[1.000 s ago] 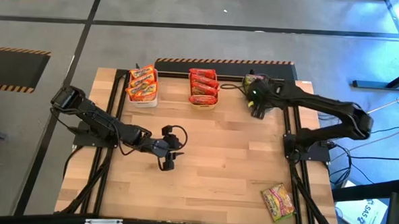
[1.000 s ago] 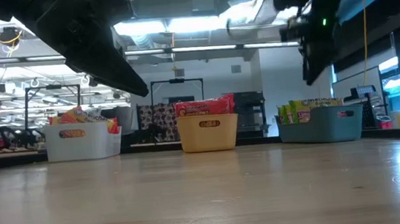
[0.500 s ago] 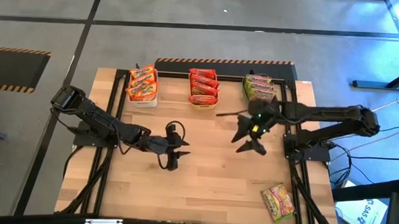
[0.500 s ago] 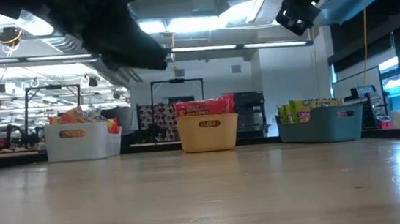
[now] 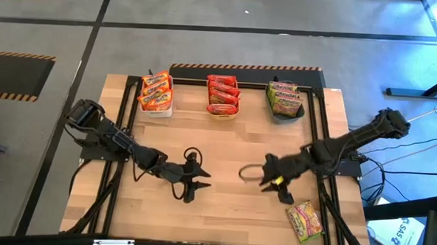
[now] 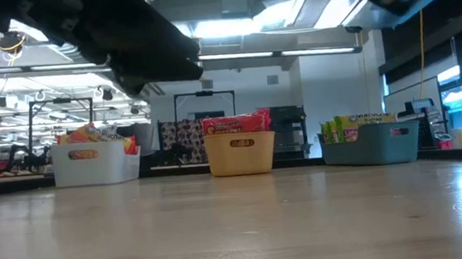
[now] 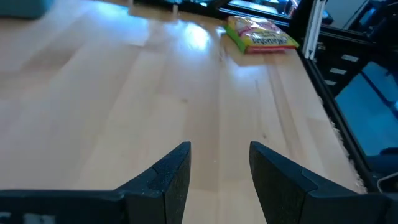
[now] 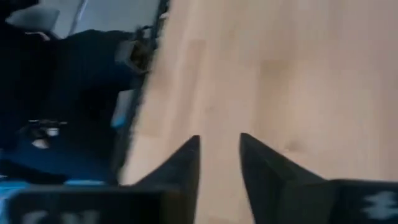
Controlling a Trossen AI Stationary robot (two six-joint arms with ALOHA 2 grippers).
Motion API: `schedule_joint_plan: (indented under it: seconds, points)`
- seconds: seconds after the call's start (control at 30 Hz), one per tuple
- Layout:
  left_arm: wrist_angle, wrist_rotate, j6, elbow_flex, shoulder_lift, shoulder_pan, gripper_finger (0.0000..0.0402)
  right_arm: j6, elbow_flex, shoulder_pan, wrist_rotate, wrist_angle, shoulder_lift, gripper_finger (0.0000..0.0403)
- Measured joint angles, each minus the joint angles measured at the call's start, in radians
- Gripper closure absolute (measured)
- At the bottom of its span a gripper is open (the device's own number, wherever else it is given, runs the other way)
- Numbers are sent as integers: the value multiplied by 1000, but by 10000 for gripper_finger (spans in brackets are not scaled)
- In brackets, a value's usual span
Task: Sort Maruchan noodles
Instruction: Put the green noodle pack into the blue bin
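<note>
At the table's front right corner one green-yellow packet (image 5: 304,218) lies loose, all others already binned at the back, so the right gripper (image 5: 264,178) hangs near it, jaws narrow and empty; left gripper (image 5: 191,186) waits mid-table, part-open, empty.

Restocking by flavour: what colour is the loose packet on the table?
Green-yellow packet, clearest in the high view.

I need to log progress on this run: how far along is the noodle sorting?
Nearly done. Orange packets fill the white bin, red ones the orange bin, green-yellow ones the grey-blue bin. Nothing is held: the right gripper hangs empty near the last green-yellow packet on the table; the left gripper waits open mid-table. That packet remains.
</note>
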Motion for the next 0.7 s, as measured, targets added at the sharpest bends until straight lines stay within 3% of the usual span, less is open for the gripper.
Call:
schedule_joint_plan:
  seconds: [0.23,0.5,0.7]
  points:
    - [56,-60,-35,-1,46,-52,243,354,0,239,15,-30,75,396]
    - [87,-108,-61,-2,59,-72,243,809,0,494,82,-138,183,385]
    - [139,-190,-52,-2,59,-65,243,1018,0,599,-21,-251,258,385]
